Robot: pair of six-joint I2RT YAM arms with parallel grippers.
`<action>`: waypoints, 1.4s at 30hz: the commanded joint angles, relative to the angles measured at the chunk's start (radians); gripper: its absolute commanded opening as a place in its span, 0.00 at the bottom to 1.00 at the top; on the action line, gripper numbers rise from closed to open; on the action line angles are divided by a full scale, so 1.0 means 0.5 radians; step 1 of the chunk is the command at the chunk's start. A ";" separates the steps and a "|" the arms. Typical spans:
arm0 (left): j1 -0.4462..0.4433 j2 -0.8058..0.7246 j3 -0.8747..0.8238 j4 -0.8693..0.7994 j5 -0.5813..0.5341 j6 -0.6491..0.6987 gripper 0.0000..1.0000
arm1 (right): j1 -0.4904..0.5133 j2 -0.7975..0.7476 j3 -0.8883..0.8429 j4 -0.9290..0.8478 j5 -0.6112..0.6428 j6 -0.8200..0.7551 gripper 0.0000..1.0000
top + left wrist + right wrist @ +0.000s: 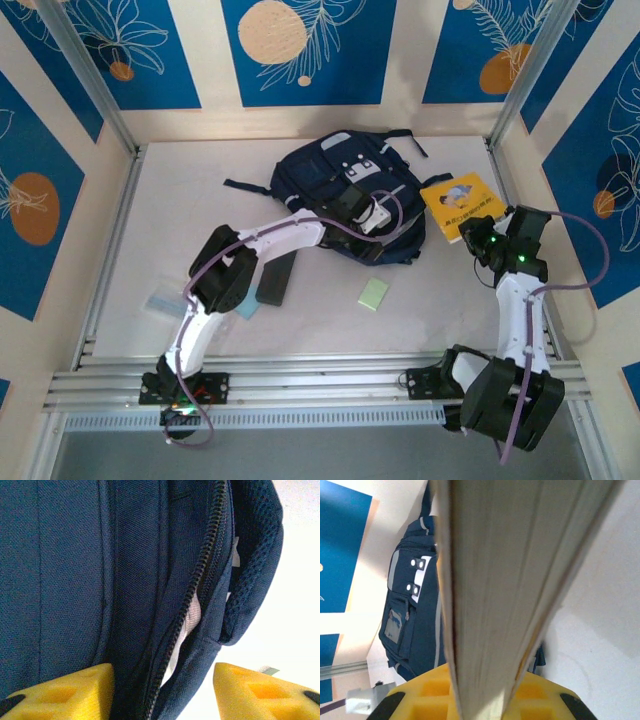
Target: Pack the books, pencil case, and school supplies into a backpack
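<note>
White table (450,310): left gripper (162,685) gapes astride backpack (65,570) zipper (200,580), inside unseen; right gripper (482,682) clamps orange-yellow book (495,555).

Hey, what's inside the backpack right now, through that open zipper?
Through the zipper gap in the backpack, a pale sliver shows. I cannot tell whether it is lining or paper. Navy fabric covers the rest of the inside, so any contents are hidden.

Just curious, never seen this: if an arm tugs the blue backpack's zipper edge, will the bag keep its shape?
Probably not: the backpack looks like soft fabric, creased beside its zipper, so the edge would likely flop. Lying slumped on the smooth table, it may slide.
</note>
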 commanded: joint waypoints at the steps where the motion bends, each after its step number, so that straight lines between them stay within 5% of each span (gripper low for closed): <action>1: -0.013 0.040 0.078 0.038 -0.088 0.038 0.33 | -0.010 -0.102 0.004 0.031 -0.064 -0.077 0.00; 5: -0.007 -0.016 0.083 0.079 -0.129 -0.022 0.00 | -0.010 -0.140 -0.006 -0.041 -0.050 -0.101 0.00; 10: 0.033 -0.184 0.057 0.093 -0.239 -0.206 0.00 | -0.013 -0.208 -0.058 -0.154 0.109 -0.121 0.00; 17: 0.181 -0.467 -0.085 0.320 -0.117 -0.599 0.00 | -0.016 -0.421 -0.132 -0.200 0.388 -0.050 0.00; 24: 0.216 -0.555 -0.111 0.545 -0.013 -0.693 0.00 | 0.045 -0.431 -0.295 0.131 -0.107 0.197 0.00; 28: 0.216 -0.576 -0.112 0.599 0.052 -0.727 0.00 | 0.293 -0.294 -0.375 0.501 -0.274 0.473 0.00; 34: 0.216 -0.624 -0.187 0.663 0.094 -0.723 0.00 | 0.851 -0.005 -0.287 0.851 0.028 0.613 0.00; 42: 0.215 -0.696 -0.300 0.717 0.142 -0.758 0.00 | 1.148 0.768 -0.108 1.490 0.114 0.820 0.00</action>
